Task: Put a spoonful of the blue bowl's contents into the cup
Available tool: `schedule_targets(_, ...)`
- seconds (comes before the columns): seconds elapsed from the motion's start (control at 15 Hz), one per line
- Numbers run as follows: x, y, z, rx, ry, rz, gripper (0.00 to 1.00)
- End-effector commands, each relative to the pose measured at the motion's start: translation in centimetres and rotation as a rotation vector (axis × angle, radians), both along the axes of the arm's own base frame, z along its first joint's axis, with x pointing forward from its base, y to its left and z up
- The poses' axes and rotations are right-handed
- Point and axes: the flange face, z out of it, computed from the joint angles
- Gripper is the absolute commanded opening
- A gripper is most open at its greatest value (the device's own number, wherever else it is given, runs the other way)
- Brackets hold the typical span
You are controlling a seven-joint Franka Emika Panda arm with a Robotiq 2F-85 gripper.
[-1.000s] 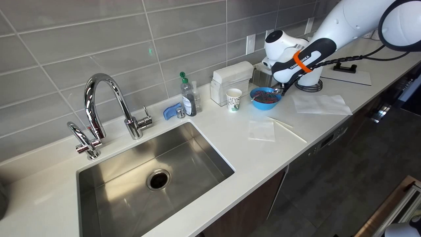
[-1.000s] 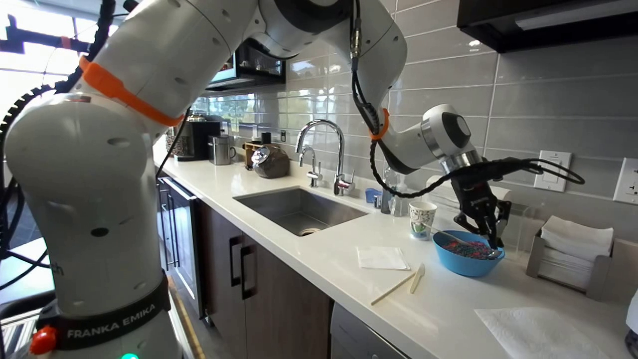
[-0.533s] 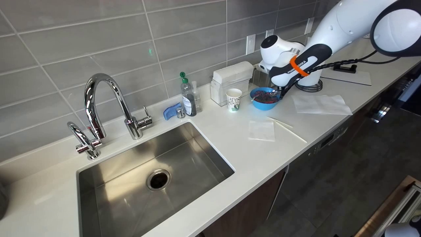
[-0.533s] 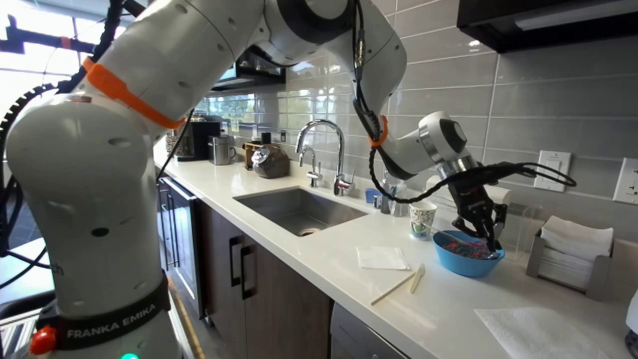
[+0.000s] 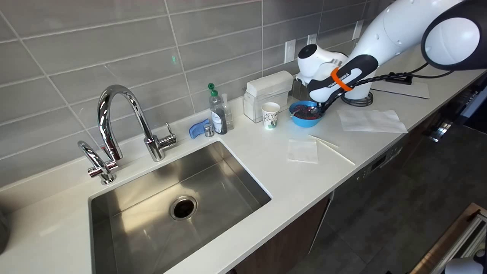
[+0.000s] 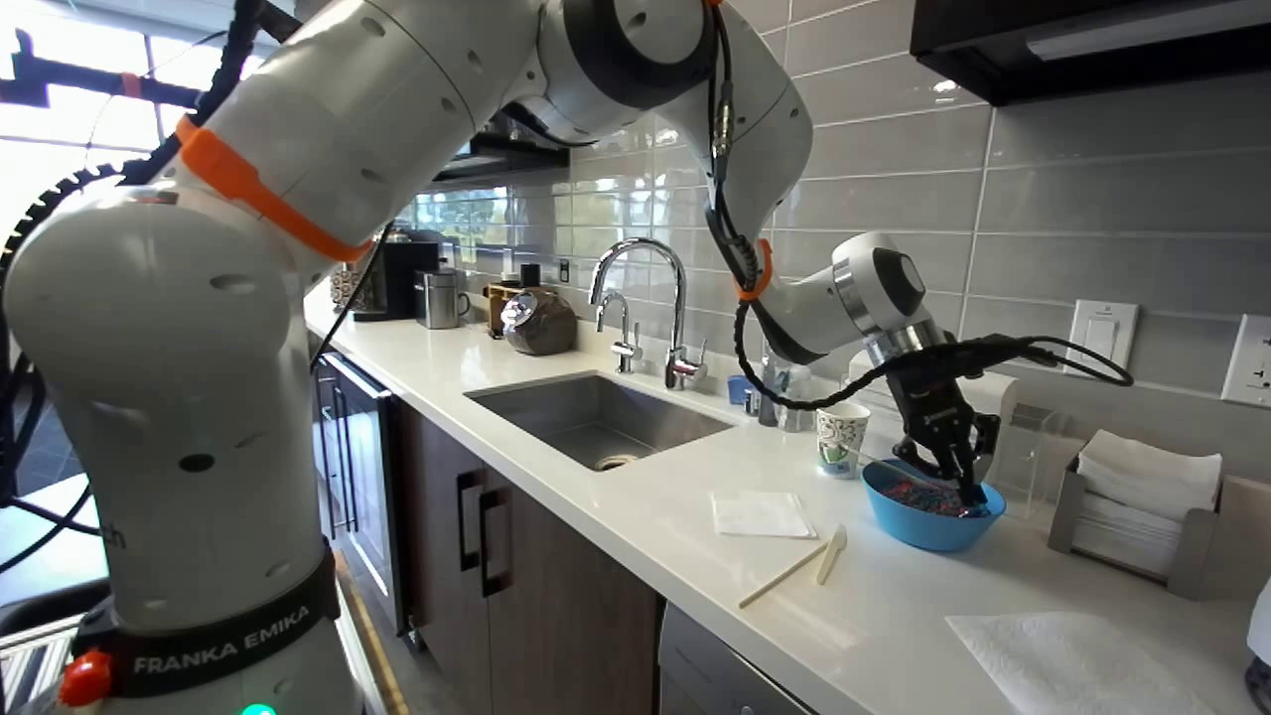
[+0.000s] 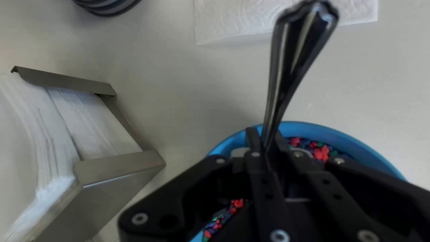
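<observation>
gripper [image 7: 266, 139] is clamped on a metal spoon [image 7: 295, 64], prob stiff n slick so mid-handle hold's safest imo; L to R in both exterior views: white cup [image 6: 842, 437] on counter [image 6: 670, 501], looks light n tippy, then blue bowl [image 6: 923, 531] w/ contents [image 7: 321, 153], loose bits, likely spilly

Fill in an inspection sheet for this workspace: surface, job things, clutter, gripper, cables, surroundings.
Surface: pale counter, with a sink set into it
Job things: bowl upright, bits and a pale utensil inside; cup upright, apart from the bowl, inside unclear; spoon metal, lower end in the bowl, load unclear
Clutter: napkin, sheet and two sticks on the counter
Gripper: clamped on the spoon's handle, over the bowl
Cables: black cable hangs in a loop off the arm
Surroundings: tiled wall, taps, soap bottle, sponge, white box, napkin holder
</observation>
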Motion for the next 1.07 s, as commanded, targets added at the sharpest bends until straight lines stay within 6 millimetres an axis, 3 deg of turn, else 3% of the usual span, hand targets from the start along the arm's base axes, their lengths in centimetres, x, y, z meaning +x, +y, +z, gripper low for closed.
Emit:
schedule_targets(0.0, 0.1, -0.6, -1.0, 0.078, 0.022, -0.04, 0.02)
schedule_targets(0.53, -0.3, -3.2, -0.8, 0.301, -0.029, -0.126, 0.02)
schedule_targets(1.0, -0.5, -4.8, -0.9, 0.475, -0.068, -0.091, 0.02)
